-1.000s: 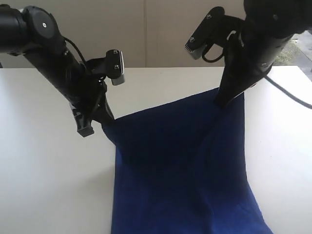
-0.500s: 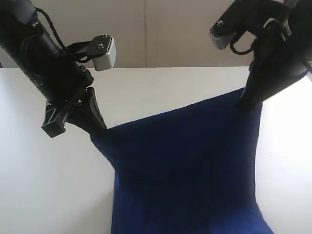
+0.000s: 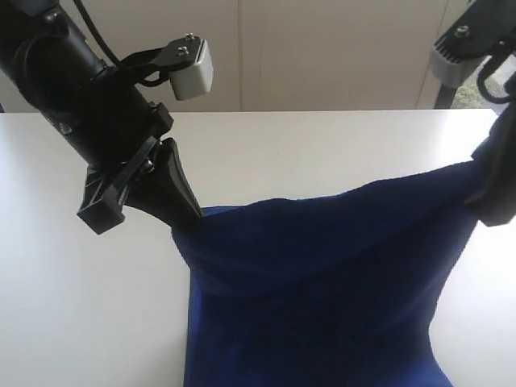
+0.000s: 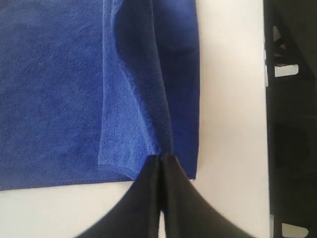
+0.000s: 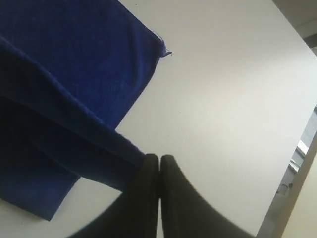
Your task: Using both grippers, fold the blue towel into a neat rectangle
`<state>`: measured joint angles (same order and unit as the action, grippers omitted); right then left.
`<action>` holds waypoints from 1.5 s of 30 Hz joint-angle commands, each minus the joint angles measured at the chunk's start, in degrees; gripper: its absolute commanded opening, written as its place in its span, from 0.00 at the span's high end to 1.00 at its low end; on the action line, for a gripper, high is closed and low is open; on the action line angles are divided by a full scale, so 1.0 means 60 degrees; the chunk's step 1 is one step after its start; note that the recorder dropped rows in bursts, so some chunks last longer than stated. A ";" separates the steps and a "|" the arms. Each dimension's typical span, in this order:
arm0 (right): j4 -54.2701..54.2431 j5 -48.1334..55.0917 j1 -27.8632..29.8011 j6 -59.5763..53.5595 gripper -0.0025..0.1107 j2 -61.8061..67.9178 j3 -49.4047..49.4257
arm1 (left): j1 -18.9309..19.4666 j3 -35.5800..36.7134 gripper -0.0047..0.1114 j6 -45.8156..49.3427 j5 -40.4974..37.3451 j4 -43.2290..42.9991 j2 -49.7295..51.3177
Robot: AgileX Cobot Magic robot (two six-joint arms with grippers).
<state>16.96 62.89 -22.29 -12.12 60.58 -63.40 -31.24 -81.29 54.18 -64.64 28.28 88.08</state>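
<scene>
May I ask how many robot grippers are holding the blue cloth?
2. The left gripper pinches the royal-blue terry towel at its left corner; the right gripper at its right corner.

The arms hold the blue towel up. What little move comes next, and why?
Probably carry the raised edge over toward the near end. The left gripper and right gripper each pinch a corner of the deep blue terry towel, stretched between them, while the rest lies on the white table.
</scene>
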 commanded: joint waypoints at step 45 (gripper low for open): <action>-0.0415 0.0373 0.0001 -0.0268 0.98 -0.2325 0.0785 | -0.0712 0.1787 0.96 -0.1865 -0.0888 -0.1177 -0.3547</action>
<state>10.88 66.26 -22.29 -14.40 44.75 -58.76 -35.33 -71.18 43.70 -64.81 23.68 67.46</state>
